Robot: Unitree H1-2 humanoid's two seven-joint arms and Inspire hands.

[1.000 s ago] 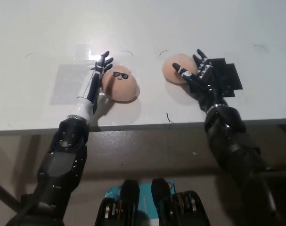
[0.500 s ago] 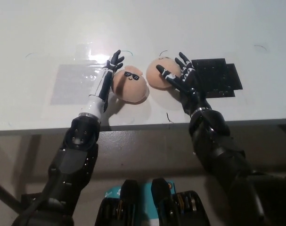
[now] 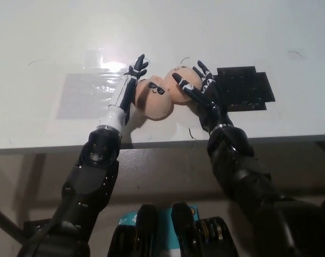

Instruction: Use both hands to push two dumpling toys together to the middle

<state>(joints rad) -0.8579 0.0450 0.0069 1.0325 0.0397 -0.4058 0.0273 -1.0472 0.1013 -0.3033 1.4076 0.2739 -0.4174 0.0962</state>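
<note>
The two dumplings are being pressed side by side on the tabletop (image 3: 44,32); the sunglasses dumpling (image 3: 154,99) is flanked by the flat, empty left hand (image 3: 131,80); the plain dumpling (image 3: 179,85), touching it, is being cupped from outside by the spread, ungripping right hand (image 3: 198,85).

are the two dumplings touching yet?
Touching. In the head view the sunglasses dumpling and the plain dumpling meet with no table showing between them, the left hand and right hand pressed against their outer sides.
</note>
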